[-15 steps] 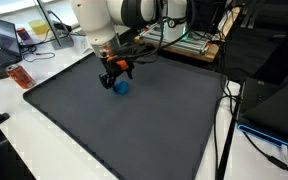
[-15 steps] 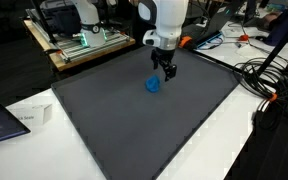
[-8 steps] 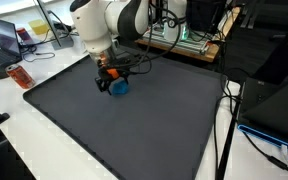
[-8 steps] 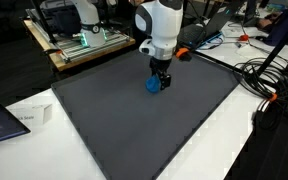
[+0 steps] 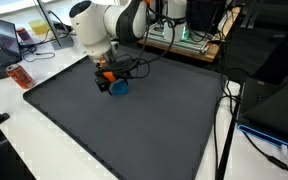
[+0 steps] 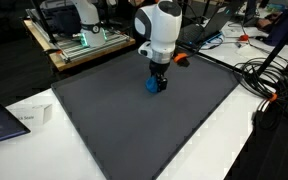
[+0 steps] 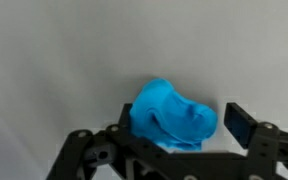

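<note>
Blue lump: a soft, crumpled-looking piece lying on the grey mat, near the middle of the mat; seen in both exterior views.
Long axis: in the wrist view the lump is wider than it is tall and runs from finger to finger, with the fuller bulge at one end and a lower lobe at the other. No clear front or tip can be told.
Gripper: lowered over the lump with jaws spread, one finger on each side. One finger stands just beside the lump with a sliver of mat between them, and the other is right against the lump. Nothing is grasped.
Arm: bent down steeply over the middle of the mat, gripper at mat level.
Edges: all four mat edges are well apart from the lump.
Open room: a broad run of mat stretches away from the lump.
Off the mat: a red can on the white table, a white box, and cables beyond another side.
</note>
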### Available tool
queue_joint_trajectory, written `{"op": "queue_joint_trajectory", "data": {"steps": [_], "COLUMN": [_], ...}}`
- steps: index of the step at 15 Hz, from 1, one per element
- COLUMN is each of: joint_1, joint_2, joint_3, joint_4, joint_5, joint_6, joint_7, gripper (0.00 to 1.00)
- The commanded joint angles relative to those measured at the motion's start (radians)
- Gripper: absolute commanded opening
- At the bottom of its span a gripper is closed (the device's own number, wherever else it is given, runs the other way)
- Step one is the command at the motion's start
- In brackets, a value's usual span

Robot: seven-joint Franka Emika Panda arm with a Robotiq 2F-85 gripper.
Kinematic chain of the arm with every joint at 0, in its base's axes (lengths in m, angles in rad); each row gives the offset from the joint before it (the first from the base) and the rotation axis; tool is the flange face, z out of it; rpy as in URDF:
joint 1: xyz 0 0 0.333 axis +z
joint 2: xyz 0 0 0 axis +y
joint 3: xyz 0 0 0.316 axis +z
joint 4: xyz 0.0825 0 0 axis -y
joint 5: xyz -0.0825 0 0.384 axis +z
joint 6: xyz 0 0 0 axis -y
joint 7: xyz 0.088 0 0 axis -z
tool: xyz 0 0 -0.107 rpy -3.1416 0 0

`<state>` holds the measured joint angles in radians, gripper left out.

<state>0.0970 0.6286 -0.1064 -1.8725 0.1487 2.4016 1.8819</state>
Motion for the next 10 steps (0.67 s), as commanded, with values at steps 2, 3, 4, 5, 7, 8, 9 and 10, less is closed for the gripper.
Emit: {"op": "queue_joint_trajectory", "data": {"steps": [2, 3, 4, 5, 7, 8, 9, 10], "joint_1": [0.002, 0.001, 0.002, 0.002, 0.002, 0.001, 0.000, 0.000], "joint_2": [0.028, 0.027, 0.027, 0.027, 0.027, 0.027, 0.027, 0.027], "joint_3": [-0.015, -0.014, -0.014, -0.013, -0.012, -0.012, -0.012, -0.013], "joint_4": [0.035, 0.037, 0.039, 0.041, 0.046, 0.048, 0.048, 0.049], "joint_5": [-0.006, -0.006, -0.008, -0.009, -0.011, -0.011, -0.010, -0.011], "joint_6": [-0.033, -0.036, -0.040, -0.043, -0.048, -0.050, -0.051, -0.051], "joint_7": [0.058, 0.063, 0.069, 0.072, 0.076, 0.077, 0.077, 0.078], "gripper": [0.54, 0.49, 0.43, 0.35, 0.24, 0.22, 0.20, 0.19]}}
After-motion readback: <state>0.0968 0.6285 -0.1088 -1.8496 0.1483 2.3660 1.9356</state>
